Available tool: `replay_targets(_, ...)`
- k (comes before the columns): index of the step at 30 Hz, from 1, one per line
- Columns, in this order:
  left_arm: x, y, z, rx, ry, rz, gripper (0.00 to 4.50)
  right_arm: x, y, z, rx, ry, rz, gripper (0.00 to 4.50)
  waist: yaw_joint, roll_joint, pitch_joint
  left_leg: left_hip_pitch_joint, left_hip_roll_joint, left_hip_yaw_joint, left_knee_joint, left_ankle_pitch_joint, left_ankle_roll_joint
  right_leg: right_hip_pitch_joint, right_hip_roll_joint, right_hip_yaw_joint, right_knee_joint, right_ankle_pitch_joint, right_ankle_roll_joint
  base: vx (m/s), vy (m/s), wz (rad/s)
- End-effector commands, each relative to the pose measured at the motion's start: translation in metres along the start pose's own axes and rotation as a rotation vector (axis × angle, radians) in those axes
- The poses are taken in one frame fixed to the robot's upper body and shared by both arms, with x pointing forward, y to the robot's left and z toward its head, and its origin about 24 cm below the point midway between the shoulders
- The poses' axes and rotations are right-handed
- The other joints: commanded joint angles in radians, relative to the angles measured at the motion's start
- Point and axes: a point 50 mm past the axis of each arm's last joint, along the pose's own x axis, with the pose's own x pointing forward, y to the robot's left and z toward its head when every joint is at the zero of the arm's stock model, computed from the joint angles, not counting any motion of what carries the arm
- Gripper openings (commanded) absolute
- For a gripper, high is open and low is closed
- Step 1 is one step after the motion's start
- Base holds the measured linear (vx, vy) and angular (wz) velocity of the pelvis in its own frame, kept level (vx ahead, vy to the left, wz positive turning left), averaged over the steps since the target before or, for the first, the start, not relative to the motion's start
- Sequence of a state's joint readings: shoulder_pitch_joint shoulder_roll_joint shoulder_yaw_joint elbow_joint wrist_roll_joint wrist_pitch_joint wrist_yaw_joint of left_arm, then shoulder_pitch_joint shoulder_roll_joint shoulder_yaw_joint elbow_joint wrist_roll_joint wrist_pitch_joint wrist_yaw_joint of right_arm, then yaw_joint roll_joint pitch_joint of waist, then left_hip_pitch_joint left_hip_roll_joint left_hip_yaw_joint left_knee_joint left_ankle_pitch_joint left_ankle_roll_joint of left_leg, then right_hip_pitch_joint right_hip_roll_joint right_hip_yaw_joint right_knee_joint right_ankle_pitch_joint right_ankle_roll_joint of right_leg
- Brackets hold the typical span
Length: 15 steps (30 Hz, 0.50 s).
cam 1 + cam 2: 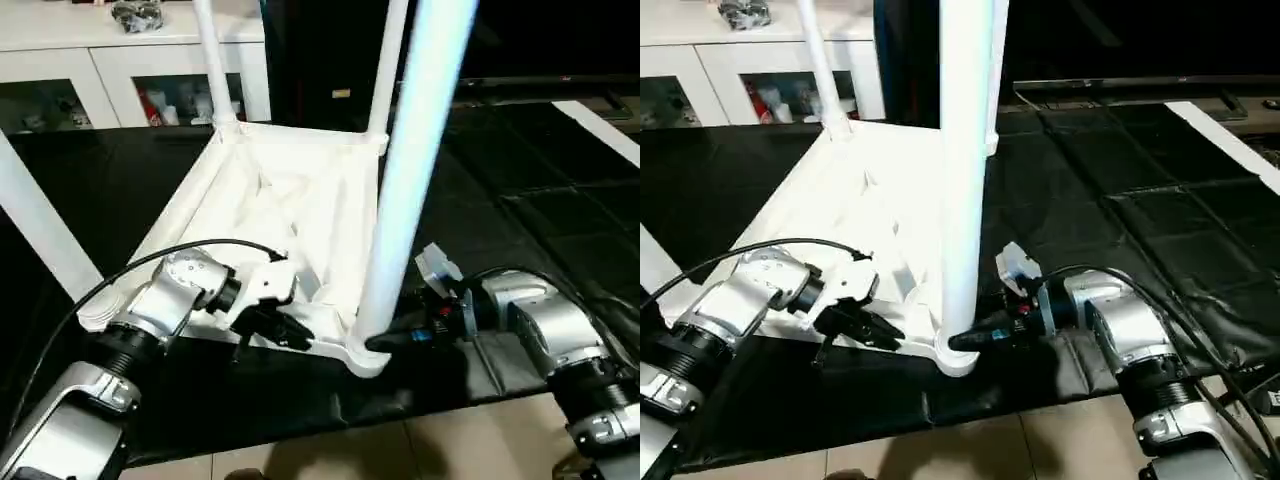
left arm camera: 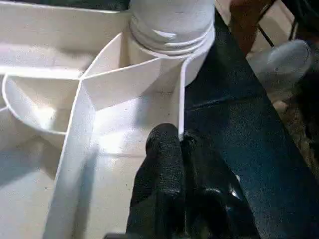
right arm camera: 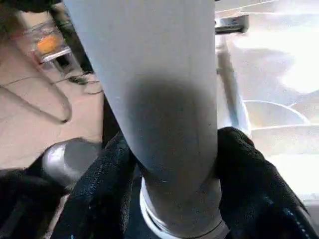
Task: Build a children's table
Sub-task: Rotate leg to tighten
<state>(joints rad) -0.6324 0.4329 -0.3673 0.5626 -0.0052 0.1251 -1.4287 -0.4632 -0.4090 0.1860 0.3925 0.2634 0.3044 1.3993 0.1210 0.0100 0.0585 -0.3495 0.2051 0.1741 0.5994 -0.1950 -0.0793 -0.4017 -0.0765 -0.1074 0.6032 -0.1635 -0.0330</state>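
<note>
The children's table lies upside down on a black mat, its ribbed white top (image 1: 290,200) facing up. The near right leg (image 1: 410,170) stands upright in its corner socket (image 1: 365,357). My right gripper (image 1: 385,340) reaches in from the right at the base of this leg (image 3: 169,99), with one black finger (image 3: 107,169) pressed on each side of the tube. My left gripper (image 1: 290,335) is shut on the thin near rim wall (image 2: 180,89), a short way left of that socket. Two far legs (image 1: 212,60) stand upright, and another leg (image 1: 40,230) shows at the left.
A white cabinet with glass doors (image 1: 100,80) stands behind the table. The black mat (image 1: 520,200) spreads to the right, with a white strip (image 1: 600,125) at its far right. Tiled floor (image 1: 400,450) begins just past the mat's near edge.
</note>
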Motion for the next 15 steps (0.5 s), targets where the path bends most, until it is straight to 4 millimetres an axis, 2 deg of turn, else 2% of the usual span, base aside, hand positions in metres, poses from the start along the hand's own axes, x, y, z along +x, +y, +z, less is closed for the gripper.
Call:
replay_targets(1,0.005,0.009,0.022,-0.014,-0.109,0.112,0.00,0.016,-0.003,0.000,0.020,-0.022,-0.095,2.06,-0.008,-0.002,-0.069,0.007,0.027,-0.007,-0.069,-0.192,0.019,0.052,-0.076,0.054,-0.087,-0.396,-0.151,0.000,0.000,0.00)
replay_targets(3,0.008,0.013,0.027,-0.068,-0.155,0.187,0.00,0.025,-0.009,0.001,0.033,-0.060,-0.217,2.01,-0.018,-0.003,-0.067,0.005,0.023,-0.009,-0.069,-0.202,0.008,0.052,-0.075,0.049,-0.093,-0.460,-0.120,0.000,0.000,0.00)
replay_targets(4,0.008,0.014,0.027,-0.071,-0.157,0.191,0.00,0.026,-0.010,0.001,0.034,-0.062,-0.223,2.00,-0.029,-0.007,-0.067,-0.007,0.018,-0.013,-0.070,-0.197,0.008,0.062,-0.076,0.044,-0.097,-0.486,-0.099,0.000,0.000,0.00)
replay_targets(6,0.015,0.017,0.034,-0.117,-0.203,0.261,0.00,0.039,-0.017,0.007,0.060,-0.134,-0.349,1.99,-0.043,-0.006,-0.068,-0.015,0.016,-0.015,-0.070,-0.180,0.009,0.066,-0.075,0.042,-0.099,-0.491,-0.076,0.000,0.000,0.00)
replay_targets(8,0.017,0.017,0.036,-0.131,-0.219,0.277,0.00,0.043,-0.018,0.009,0.077,-0.153,-0.380,1.98,-0.054,-0.006,-0.073,-0.012,0.016,-0.015,-0.068,-0.164,0.013,0.064,-0.076,0.041,-0.098,-0.455,-0.087,0.000,0.000,0.00)
replay_targets(10,0.025,0.020,0.043,-0.168,-0.243,0.340,0.00,0.057,-0.023,0.013,0.095,-0.175,-0.475,1.97,-0.064,-0.006,-0.074,-0.008,0.015,-0.010,-0.065,-0.145,0.027,0.057,-0.070,0.044,-0.093,-0.391,-0.116,0.000,0.000,0.00)
replay_targets(13,0.037,0.026,0.056,-0.221,-0.277,0.437,0.00,0.073,-0.029,0.016,0.104,-0.141,-0.627,1.96,-0.070,-0.006,-0.075,-0.010,0.016,-0.008,-0.064,-0.113,0.038,0.058,-0.068,0.045,-0.085,-0.325,-0.147,0.000,0.000,0.00)
replay_targets(15,0.039,0.027,0.058,-0.225,-0.281,0.452,0.00,0.076,-0.030,0.016,0.099,-0.134,-0.646,1.96,-0.071,-0.005,-0.079,-0.009,0.016,-0.009,-0.064,-0.096,0.042,0.061,-0.067,0.045,-0.081,-0.285,-0.156,0.000,0.000,0.00)
